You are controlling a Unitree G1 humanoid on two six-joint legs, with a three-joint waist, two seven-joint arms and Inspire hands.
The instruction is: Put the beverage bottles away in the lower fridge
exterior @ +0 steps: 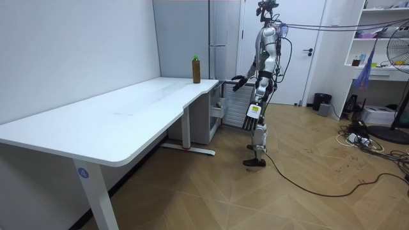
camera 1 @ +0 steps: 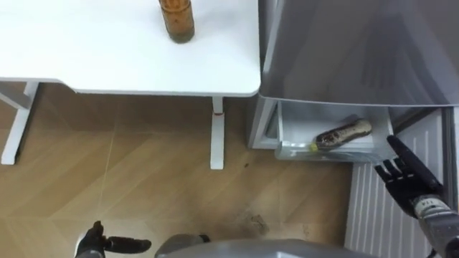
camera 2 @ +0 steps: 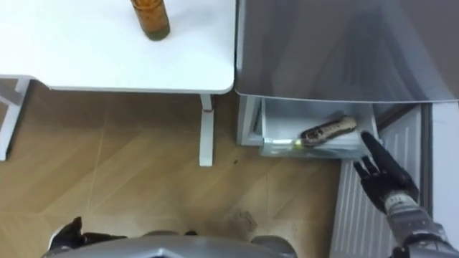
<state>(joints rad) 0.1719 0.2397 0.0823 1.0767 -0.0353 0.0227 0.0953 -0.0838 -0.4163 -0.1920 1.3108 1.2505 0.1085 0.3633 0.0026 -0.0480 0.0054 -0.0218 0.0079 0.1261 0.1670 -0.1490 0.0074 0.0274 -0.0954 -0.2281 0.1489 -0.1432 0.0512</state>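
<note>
- While one bottle (camera 1: 343, 134) lies in the fridge drawer (camera 1: 287, 148), the right hand (camera 1: 409, 179) hangs beside it, fingers straight.
- On the far table (camera 1: 107, 61) stands a second bottle (camera 1: 177, 20).
- The left hand (camera 1: 92, 244), near left, seems relaxed.

The robot is a slim humanoid in silver-grey shells, with black joints showing between them. A small dark sensor cluster sits on top of its head. Thin ropes run from its shoulders up and out to the room view's right, and a dark cable trails from it over the floor. A yellow label on a white backing hangs at its thigh (too small to read). Its feet are dark. The right hand (camera 1: 407, 179) has black fingers and a silver-grey wrist cuff, and the left hand (camera 1: 95, 244) is black too. From above, the chest is a smooth grey curve.
</note>
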